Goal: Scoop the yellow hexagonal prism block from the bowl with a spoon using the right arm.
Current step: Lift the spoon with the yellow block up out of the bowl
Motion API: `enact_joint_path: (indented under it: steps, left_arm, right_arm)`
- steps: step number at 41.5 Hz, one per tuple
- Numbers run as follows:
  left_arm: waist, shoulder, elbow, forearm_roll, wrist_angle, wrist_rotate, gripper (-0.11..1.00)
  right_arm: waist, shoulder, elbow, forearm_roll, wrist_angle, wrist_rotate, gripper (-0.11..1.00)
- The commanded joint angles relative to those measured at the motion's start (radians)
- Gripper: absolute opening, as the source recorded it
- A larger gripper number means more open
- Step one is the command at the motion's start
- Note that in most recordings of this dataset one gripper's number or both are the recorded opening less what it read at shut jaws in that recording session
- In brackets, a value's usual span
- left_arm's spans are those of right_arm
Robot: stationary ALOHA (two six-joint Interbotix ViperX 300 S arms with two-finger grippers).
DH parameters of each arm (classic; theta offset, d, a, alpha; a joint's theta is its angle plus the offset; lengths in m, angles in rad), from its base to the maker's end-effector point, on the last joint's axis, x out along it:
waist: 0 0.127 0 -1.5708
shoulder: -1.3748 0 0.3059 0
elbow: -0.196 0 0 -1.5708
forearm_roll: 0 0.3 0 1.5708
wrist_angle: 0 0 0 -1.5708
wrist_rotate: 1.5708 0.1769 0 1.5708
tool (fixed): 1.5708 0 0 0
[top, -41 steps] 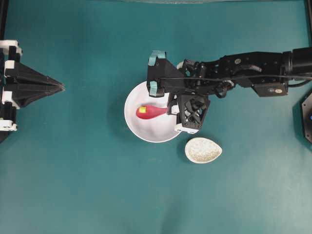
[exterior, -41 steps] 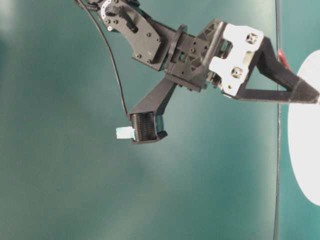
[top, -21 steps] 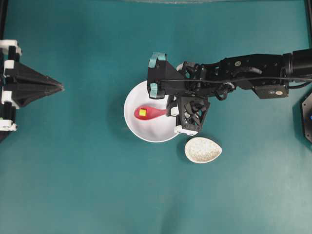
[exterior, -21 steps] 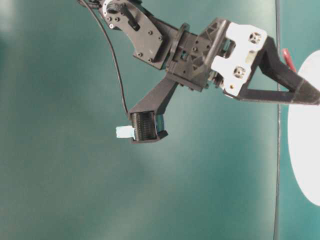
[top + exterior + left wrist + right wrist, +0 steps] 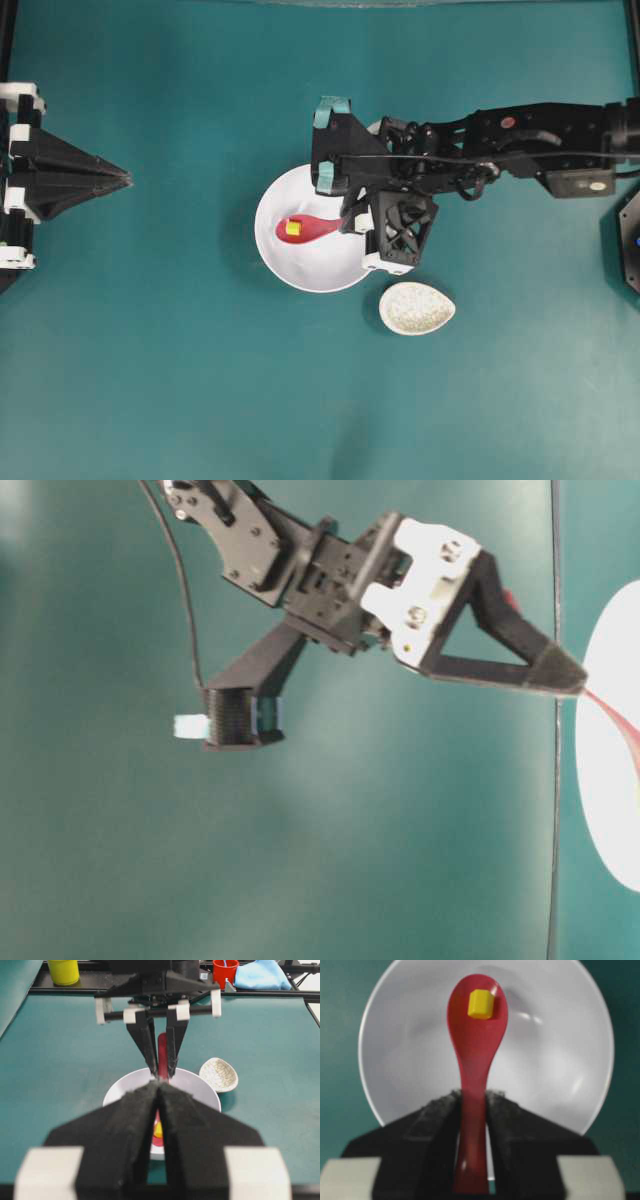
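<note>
The white bowl (image 5: 300, 268) sits mid-table. My right gripper (image 5: 347, 222) is shut on the handle of the pink-red spoon (image 5: 312, 229), whose scoop hangs over the bowl. The yellow hexagonal prism block (image 5: 293, 228) lies in the scoop. In the right wrist view the fingers (image 5: 440, 1115) clamp the spoon (image 5: 475, 1060), with the block (image 5: 480, 1003) near the scoop's tip above the bowl (image 5: 555, 1060). My left gripper (image 5: 125, 180) is shut and empty at the far left. Its view shows the bowl (image 5: 200, 1091), the spoon handle (image 5: 163, 1052) and the block (image 5: 158, 1130).
A speckled egg-shaped spoon rest (image 5: 417, 308) lies just right of the bowl's near side. In the left wrist view a yellow cup (image 5: 63, 970), a red cup (image 5: 225, 972) and a blue cloth (image 5: 262, 974) stand beyond the table's far edge.
My right gripper has risen and tilted with the spoon, shifting slightly. The yellow block stays in the scoop. The left arm has not moved.
</note>
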Motion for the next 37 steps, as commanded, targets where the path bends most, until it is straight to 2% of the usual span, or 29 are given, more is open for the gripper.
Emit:
enact_joint_path:
  steps: [1,13,37]
  left_arm:
    - [0.003,0.008,-0.021,0.003,-0.006,0.000,0.06]
    - [0.002,0.008,-0.021,0.003,-0.006,0.000,0.06]
    - [0.002,0.008,-0.023,0.002,-0.006,-0.002,0.06]
  right_arm:
    - [0.003,-0.049,-0.017,-0.006,0.005,-0.002,0.25]
    - [0.002,-0.101,-0.029,-0.038,0.040,-0.002,0.25]
    - [-0.003,-0.218,-0.043,-0.137,0.061,-0.002,0.25]
